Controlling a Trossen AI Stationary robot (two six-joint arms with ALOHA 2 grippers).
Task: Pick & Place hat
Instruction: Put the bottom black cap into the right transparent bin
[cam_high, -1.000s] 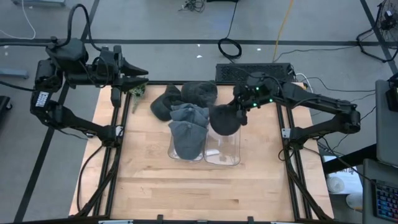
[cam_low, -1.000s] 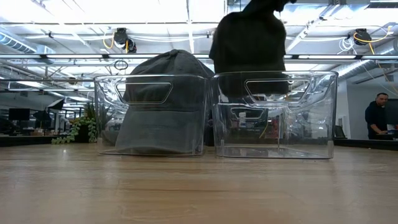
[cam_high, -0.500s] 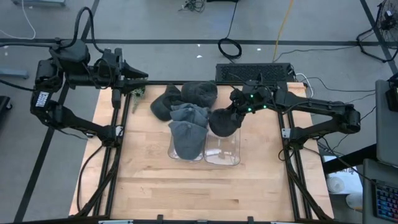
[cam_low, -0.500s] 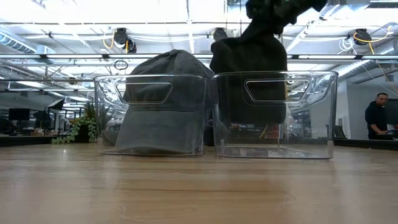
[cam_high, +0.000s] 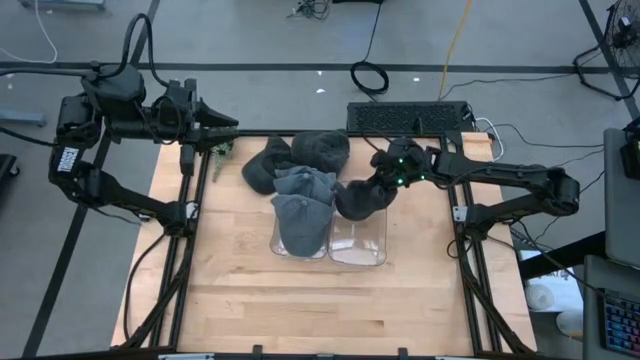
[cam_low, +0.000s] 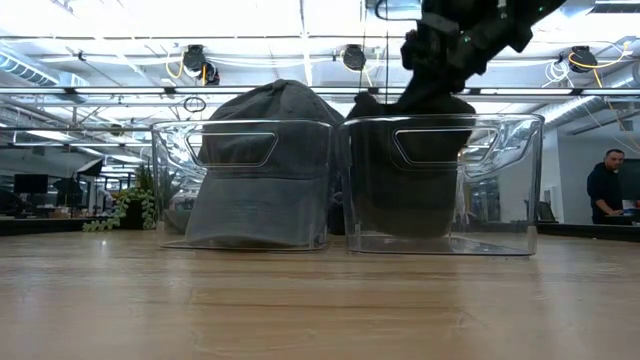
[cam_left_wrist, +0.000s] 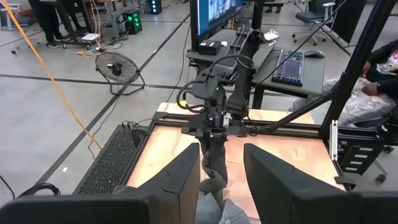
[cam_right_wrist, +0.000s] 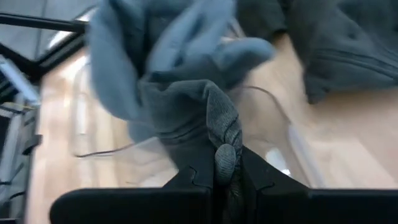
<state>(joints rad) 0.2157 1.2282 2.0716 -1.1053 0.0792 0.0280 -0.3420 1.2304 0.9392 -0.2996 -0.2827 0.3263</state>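
Table, low view: hat in bin

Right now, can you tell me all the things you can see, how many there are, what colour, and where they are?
Clear bins: two, see-through, side by side in the middle of the table.
Hat in the left bin: one, grey, standing inside it.
Hat in the right bin: one, dark grey, hanging down into it from the right gripper.
Loose hats: a pile, dark grey and blue-grey, behind the bins; the number is hard to tell.
Table: one, light wood with a black frame.
Keyboard: one, black, on a desk to the right of the table.
People: at least two, one in a dark top, far back in the room.
Left gripper: black, at the table's far left corner, holding nothing.
Right gripper: black, over the right bin, shut on the dark hat.
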